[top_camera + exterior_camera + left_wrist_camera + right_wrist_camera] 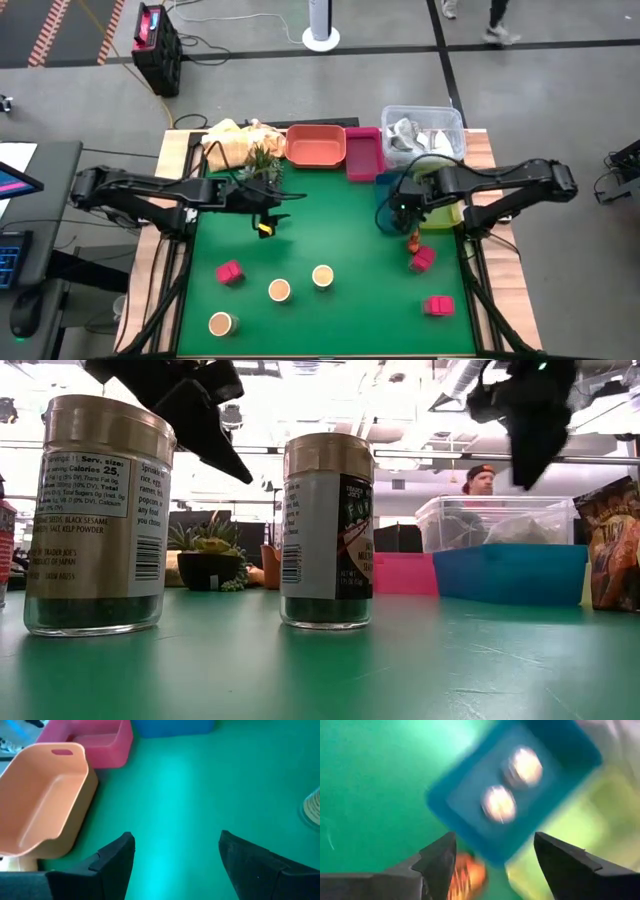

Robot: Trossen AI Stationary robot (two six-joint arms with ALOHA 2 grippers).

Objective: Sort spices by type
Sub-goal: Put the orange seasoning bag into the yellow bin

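The left gripper point(268, 215) hangs over the green desk point(340, 210) at about ten o'clock from centre, its fingers spread wide and holding nothing. The right gripper point(400, 208) hovers at about two o'clock, above the near edge of the blue tray point(470, 795), likewise wide open and empty; its wrist view shows two small shiny-lidded jars point(512, 782) already lying in that tray.

Still loose on the desk: three tan-lidded spice jars — at point(322, 275), point(279, 290) and point(221, 323), between six and seven o'clock — and three magenta-lidded spice containers, one at eight o'clock, two on the right near four o'clock, with a small red-orange piece point(412, 242) just beside the upper one.

The jars look like rigid glass with smooth walls: probably fairly heavy, slippery and breakable, so I would close on the body below the lid, square across the width. The magenta-lidded containers look rigid and should not give under pressure; take them across their shorter side.

In the low view the nearest jar's label point(95, 520) reads "Serv. size", "Calories 25" and, lower down, "BLACK SESAME" and "SALT, KELP POWDER". The second jar shows a barcode and a dark label that appears to begin "TRADER JOE'S". A brown bag at the right edge is too cropped to read.
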